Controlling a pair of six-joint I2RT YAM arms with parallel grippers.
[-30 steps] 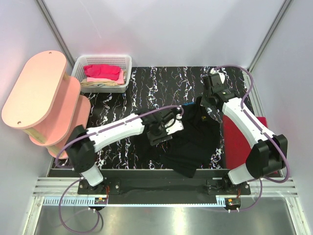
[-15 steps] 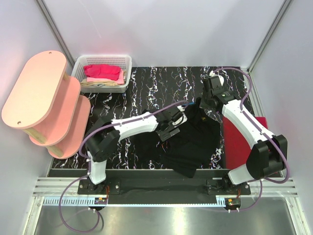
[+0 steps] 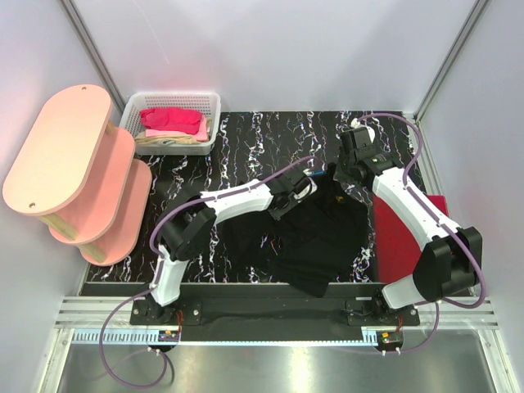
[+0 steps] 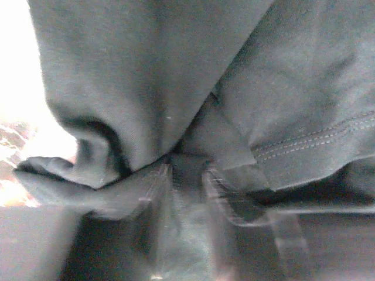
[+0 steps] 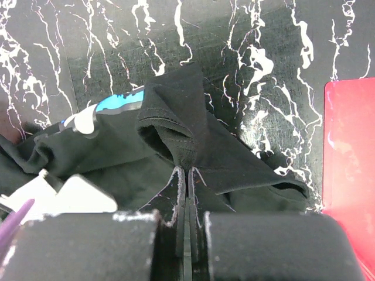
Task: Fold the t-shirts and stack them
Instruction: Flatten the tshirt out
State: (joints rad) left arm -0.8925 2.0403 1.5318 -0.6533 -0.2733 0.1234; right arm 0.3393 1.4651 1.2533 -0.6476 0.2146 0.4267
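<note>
From the top external view we look steeply down from above and behind the arm bases, far enough back to take in the whole marbled table (image 3: pixel 246 135) and the black t-shirt (image 3: pixel 319 233). The left wrist camera faces along the left gripper (image 4: pixel 187 170) from so near that cloth fills almost all we see — the right wrist camera looks down past the right gripper (image 5: pixel 184 175) from slightly farther, catching table, shirt and the dark red board (image 5: pixel 351 146). All three views share the black shirt's far edge.

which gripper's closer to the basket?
Left. Left gripper is mid-table, right of the basket; right gripper is farther right. Both grip the black shirt.
</note>
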